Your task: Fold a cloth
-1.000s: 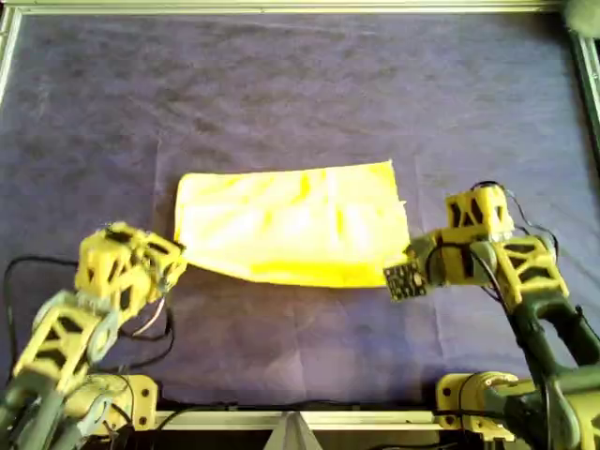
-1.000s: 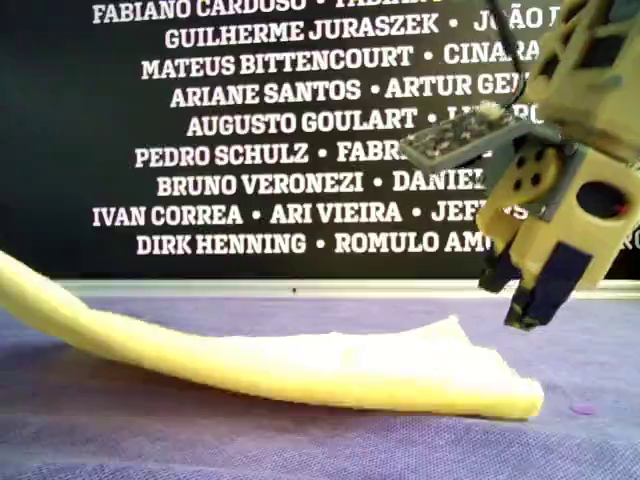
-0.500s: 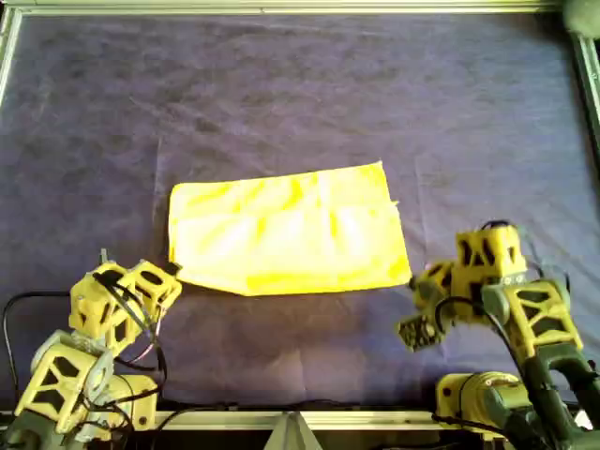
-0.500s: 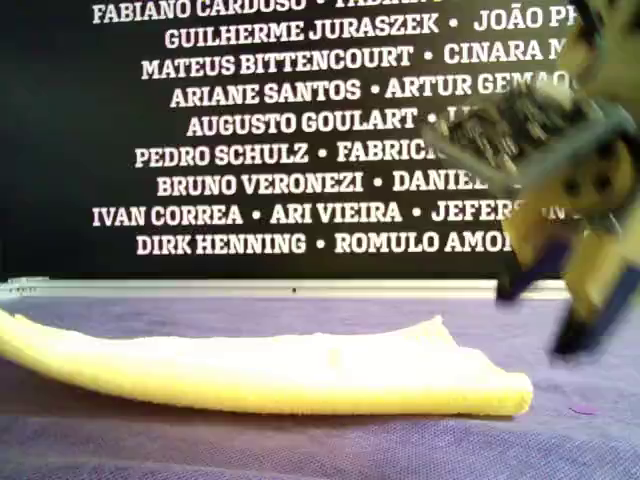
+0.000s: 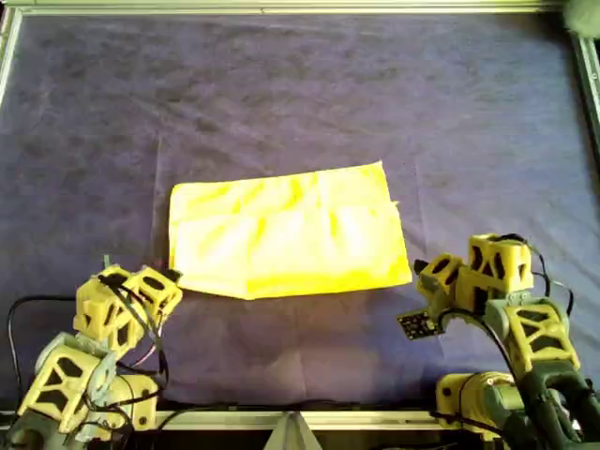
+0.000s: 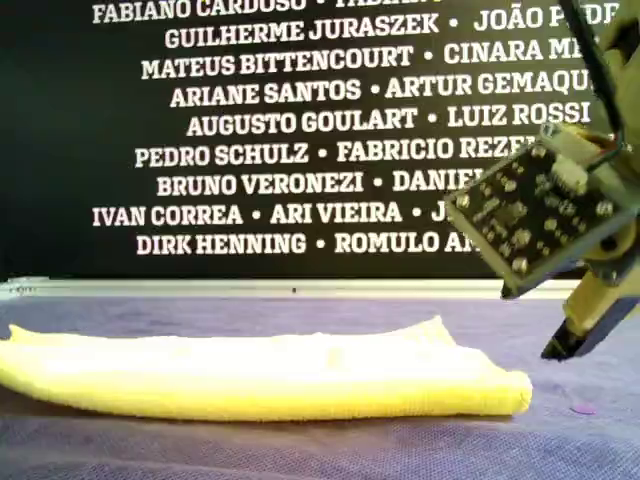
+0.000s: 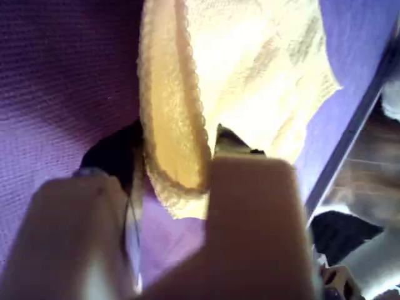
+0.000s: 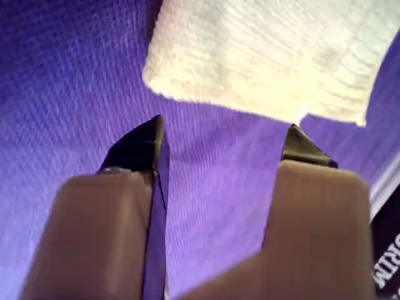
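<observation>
Bright yellow soft fabric cloth [image 5: 286,232] lies folded in half; right gripper [image 8: 222,147] gapes empty, left gripper [image 7: 172,164] open, straddling its corner.

Flat table under wrinkled dark purple fabric covering [image 5: 281,84], metal-framed edges. Bright yellow thin fabric cloth [image 5: 286,232] lies folded, rectangular, mid-table, nearer arm-side edge.

cloth [image 5: 286,232] on table covering [image 5: 300,84], centred
</observation>
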Available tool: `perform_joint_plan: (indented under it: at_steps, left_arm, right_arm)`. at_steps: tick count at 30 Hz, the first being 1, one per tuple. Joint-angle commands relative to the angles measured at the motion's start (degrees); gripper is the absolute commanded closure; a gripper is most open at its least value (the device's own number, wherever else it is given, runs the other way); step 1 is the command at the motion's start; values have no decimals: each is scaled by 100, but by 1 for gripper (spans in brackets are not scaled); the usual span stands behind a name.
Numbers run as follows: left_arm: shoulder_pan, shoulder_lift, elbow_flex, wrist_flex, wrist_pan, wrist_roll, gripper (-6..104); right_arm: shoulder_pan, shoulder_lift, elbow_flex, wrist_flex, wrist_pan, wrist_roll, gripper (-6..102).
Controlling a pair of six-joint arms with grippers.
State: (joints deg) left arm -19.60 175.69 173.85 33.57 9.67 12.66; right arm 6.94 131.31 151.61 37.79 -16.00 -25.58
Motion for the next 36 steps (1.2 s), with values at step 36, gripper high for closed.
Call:
perform_joint_plan:
  at_steps: [36]
  left_arm:
    - [-26, 88, -114, 9, -18, -9, 57]
  right_arm:
    - [826, -3463, -2145, -1125, -35, 642, 23]
